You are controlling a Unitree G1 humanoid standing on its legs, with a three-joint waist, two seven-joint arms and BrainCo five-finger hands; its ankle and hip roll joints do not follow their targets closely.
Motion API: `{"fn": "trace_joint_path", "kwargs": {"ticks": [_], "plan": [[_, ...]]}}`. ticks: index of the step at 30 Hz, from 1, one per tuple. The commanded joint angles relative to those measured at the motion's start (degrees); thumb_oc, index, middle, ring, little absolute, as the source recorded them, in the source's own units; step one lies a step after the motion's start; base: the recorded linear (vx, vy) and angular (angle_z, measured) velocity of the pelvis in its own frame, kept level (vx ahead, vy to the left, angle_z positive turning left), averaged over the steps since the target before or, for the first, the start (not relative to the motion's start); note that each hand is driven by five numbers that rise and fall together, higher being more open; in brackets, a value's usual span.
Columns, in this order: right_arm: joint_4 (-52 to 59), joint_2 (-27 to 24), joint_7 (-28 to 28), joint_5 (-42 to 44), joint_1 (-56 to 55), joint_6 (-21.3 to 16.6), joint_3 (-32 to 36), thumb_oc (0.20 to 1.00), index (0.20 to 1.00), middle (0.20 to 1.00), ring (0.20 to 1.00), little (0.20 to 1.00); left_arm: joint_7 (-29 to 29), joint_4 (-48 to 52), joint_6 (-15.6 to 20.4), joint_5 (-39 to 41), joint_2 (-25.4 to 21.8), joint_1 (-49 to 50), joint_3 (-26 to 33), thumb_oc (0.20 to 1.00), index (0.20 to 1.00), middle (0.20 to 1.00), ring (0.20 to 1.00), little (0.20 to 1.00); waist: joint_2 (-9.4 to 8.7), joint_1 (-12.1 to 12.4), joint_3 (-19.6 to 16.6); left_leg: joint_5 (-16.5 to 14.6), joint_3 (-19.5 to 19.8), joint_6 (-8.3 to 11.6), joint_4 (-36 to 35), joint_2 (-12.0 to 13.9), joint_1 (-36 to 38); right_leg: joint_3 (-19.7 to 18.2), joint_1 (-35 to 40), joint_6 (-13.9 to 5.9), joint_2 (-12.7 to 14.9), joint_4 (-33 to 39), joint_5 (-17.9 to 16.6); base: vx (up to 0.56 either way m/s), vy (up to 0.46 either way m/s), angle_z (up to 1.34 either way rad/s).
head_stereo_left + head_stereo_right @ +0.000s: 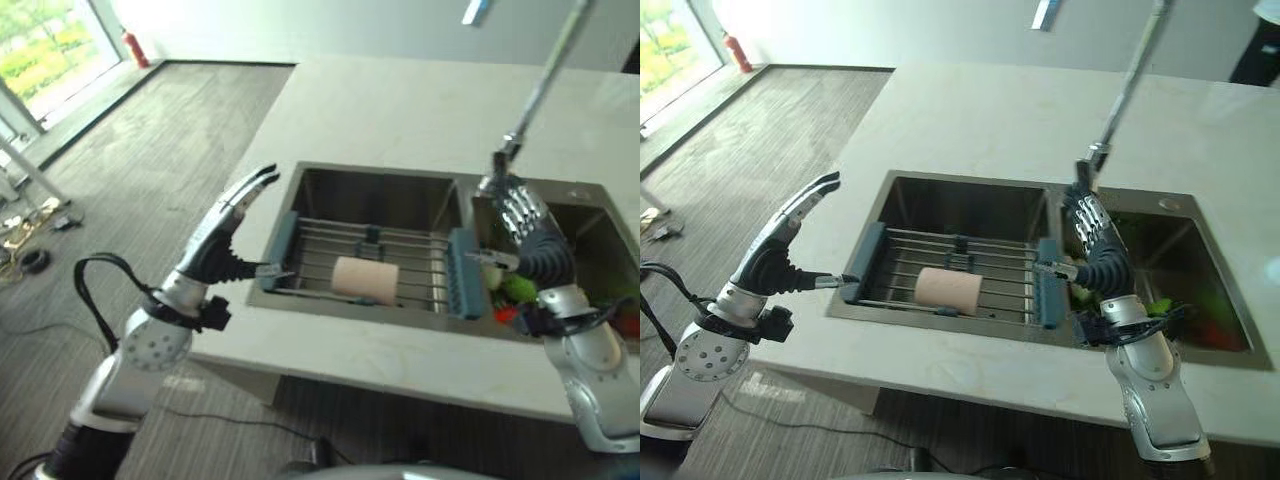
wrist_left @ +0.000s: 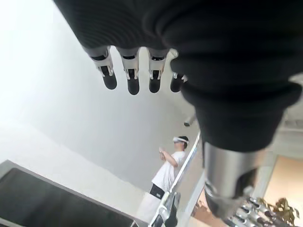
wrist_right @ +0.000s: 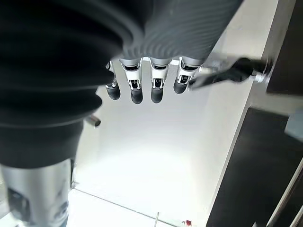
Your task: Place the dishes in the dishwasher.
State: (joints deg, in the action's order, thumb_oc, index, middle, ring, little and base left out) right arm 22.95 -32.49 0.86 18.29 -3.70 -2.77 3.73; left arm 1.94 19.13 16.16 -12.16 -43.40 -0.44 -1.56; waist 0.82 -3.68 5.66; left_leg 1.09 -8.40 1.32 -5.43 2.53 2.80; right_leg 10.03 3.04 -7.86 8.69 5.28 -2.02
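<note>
Dishes are hard for us to spot, but we see a pink cup (image 1: 365,279) lying on the rack (image 1: 372,262) over the sink (image 1: 970,205), so our left robot hand (image 1: 228,228) and right robot hand (image 1: 1095,245), both open and empty, should reach slowly.

A pale stone countertop (image 1: 970,110) carries a double stainless-steel sink (image 1: 940,205) set into it, with a tall faucet (image 1: 1125,85) rising behind the divider between the basins. Across the left basin rests a wire drying rack (image 1: 950,272) with blue-grey end grips, and a pale pink cup (image 1: 948,290) lies on its side on the bars. Green and red items (image 1: 515,295), too indistinct to identify, sit in the right basin.
</note>
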Motion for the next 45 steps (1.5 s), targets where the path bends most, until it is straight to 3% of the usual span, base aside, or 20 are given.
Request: {"fn": "trace_joint_path", "kwargs": {"ticks": [1,10,21,29,45], "plan": [[1.5,-0.5,0.8,1.8,4.0,-1.3,0.7,1.000,1.000,1.000,1.000,1.000,-0.8,-3.2,-2.4,-3.7,-1.5,-9.0,-2.3,1.000,1.000,1.000,1.000,1.000,-0.33,-1.3,-1.4,-4.4,-1.8,2.22,0.4,5.3,3.4,0.4,2.2,-0.78,0.9,-0.3,2.1,0.00,-0.073,-0.22],[0.1,-1.0,3.1,1.6,6.2,-0.3,-1.5,1.000,1.000,1.000,1.000,1.000,-3.3,-9.1,-7.6,-7.6,-3.3,-16.9,-8.9,1.000,1.000,1.000,1.000,1.000,1.88,-4.3,-2.3,-4.5,-4.1,2.54,0.4,5.5,4.5,-0.7,2.3,-0.61,0.5,-0.3,2.5,0.02,0.004,-0.13],[-1.1,-2.4,6.3,2.4,7.1,0.2,-1.5,1.000,1.000,1.000,1.000,1.000,3.6,-26.5,-7.9,-14.8,-4.4,-23.1,-16.3,1.000,1.000,1.000,1.000,1.000,2.69,-7.5,-3.3,-5.4,-6.2,2.22,0.4,5.0,5.7,-4.3,2.1,-1.07,1.0,-0.3,2.2,0.04,0.043,-0.05],[-2.0,-2.3,7.7,2.3,6.8,-0.1,-0.6,1.000,1.000,1.000,1.000,1.000,3.1,-31.4,-6.4,-17.0,-2.3,-20.8,-17.0,1.000,1.000,1.000,1.000,1.000,2.53,-7.7,-3.6,-5.8,-6.5,2.01,0.4,5.0,6.4,-4.8,2.4,-1.18,1.0,-0.3,2.3,0.02,0.018,-0.09],[-2.7,-1.7,7.2,1.9,6.5,-1.2,0.3,1.000,1.000,1.000,1.000,1.000,-1.4,-29.3,-3.8,-19.3,-2.1,-16.2,-16.6,1.000,1.000,1.000,1.000,1.000,1.54,-6.3,-3.2,-5.7,-6.2,2.00,0.4,5.5,6.5,-3.9,2.8,-1.19,0.8,-0.3,2.3,0.00,0.000,0.00]]}}
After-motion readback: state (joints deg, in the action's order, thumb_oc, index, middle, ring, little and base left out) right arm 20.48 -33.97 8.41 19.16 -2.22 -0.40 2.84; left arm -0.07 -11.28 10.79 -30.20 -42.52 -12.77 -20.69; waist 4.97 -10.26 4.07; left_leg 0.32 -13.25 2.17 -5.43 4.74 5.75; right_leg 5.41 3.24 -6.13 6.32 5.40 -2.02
